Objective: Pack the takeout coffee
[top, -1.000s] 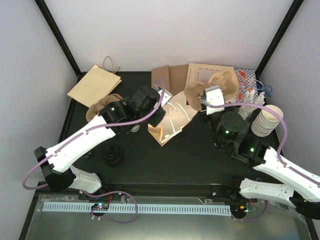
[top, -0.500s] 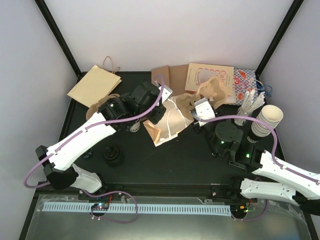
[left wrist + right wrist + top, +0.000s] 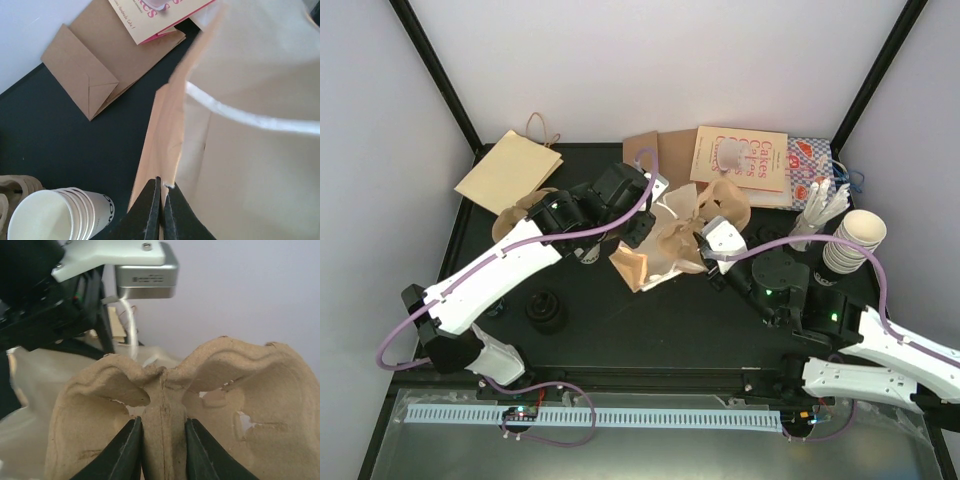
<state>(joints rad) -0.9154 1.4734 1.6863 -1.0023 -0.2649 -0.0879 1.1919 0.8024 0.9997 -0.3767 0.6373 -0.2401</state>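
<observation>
My left gripper (image 3: 162, 182) (image 3: 642, 228) is shut on the rim of the tan paper bag (image 3: 250, 165) (image 3: 655, 258), which lies crumpled in mid table with its mouth towards the right arm. A brown pulp cup tray (image 3: 250, 390) (image 3: 728, 203) stands on edge in my right gripper (image 3: 162, 420) (image 3: 710, 228), which is shut on its centre rib. The tray is right at the bag's mouth, touching or overlapping it. The takeout coffee is hidden or out of view. A round black object (image 3: 546, 312) sits near the left arm; I cannot tell what it is.
Lidless white cups (image 3: 855, 240) stand stacked at the right, another stack (image 3: 50, 215) under the left arm. Flat paper bags (image 3: 510, 170) (image 3: 90, 65) and a pink-printed card (image 3: 742, 160) lie at the back. More pulp trays (image 3: 515, 215) lie at the left, white sticks (image 3: 820, 208) at the right.
My right gripper has carried the pulp tray leftward and nearer, from over the printed card to the bag's mouth. The bag has bunched up; the left gripper has kept its hold.
</observation>
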